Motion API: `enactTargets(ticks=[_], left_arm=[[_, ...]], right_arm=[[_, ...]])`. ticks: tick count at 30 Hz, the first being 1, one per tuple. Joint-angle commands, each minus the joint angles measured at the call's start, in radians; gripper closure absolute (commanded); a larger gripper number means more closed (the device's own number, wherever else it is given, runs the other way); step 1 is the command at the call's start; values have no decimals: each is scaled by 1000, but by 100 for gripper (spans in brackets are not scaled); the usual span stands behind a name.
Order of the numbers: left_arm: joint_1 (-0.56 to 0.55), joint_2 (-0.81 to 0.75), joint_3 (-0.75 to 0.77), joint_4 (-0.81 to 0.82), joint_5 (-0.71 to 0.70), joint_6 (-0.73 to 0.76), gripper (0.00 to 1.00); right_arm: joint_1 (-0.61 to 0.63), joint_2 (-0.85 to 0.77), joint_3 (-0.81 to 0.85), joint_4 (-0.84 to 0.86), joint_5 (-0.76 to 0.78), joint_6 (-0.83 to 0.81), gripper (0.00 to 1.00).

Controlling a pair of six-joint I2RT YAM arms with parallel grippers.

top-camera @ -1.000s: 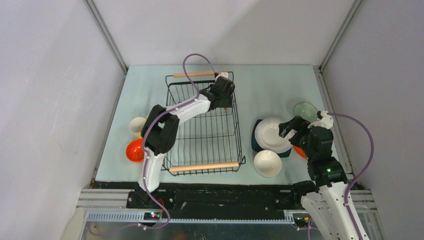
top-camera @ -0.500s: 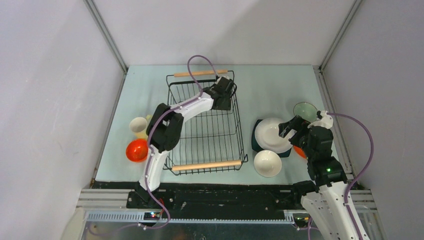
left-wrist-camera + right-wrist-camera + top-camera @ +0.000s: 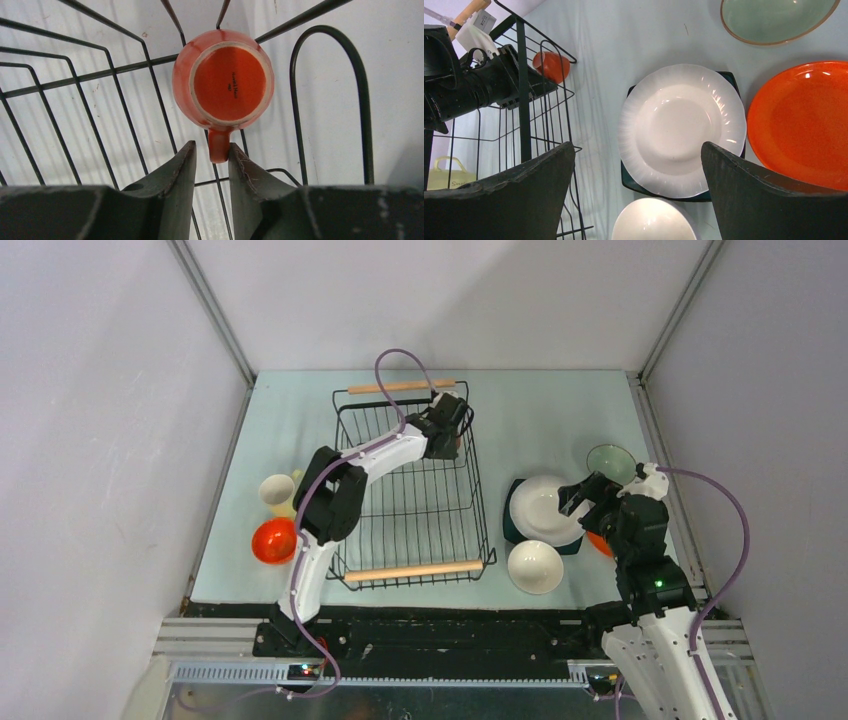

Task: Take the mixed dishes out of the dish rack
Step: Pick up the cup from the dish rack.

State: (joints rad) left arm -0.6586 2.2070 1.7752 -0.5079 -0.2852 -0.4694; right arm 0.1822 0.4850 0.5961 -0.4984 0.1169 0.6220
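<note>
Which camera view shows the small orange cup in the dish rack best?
The left wrist view: the orange cup is close, upside down, handle between the fingers of the left gripper. The right wrist view shows it small, behind the dish rack wires. In the top external view the left gripper almost hides it.

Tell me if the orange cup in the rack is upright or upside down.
Upside down: the orange cup shows its base ring and stamp to the left wrist camera, handle between the left gripper's jaws.
</note>
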Motion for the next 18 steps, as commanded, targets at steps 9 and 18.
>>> enactTargets(ticks=[9,18], left_arm=[[5,5,43,84,29,142,73],[6,-12,40,73,17,169,99]], right_arm=[[4,-19,-2,23,14,13,1],[3,-26,-2,21,18,13,1]])
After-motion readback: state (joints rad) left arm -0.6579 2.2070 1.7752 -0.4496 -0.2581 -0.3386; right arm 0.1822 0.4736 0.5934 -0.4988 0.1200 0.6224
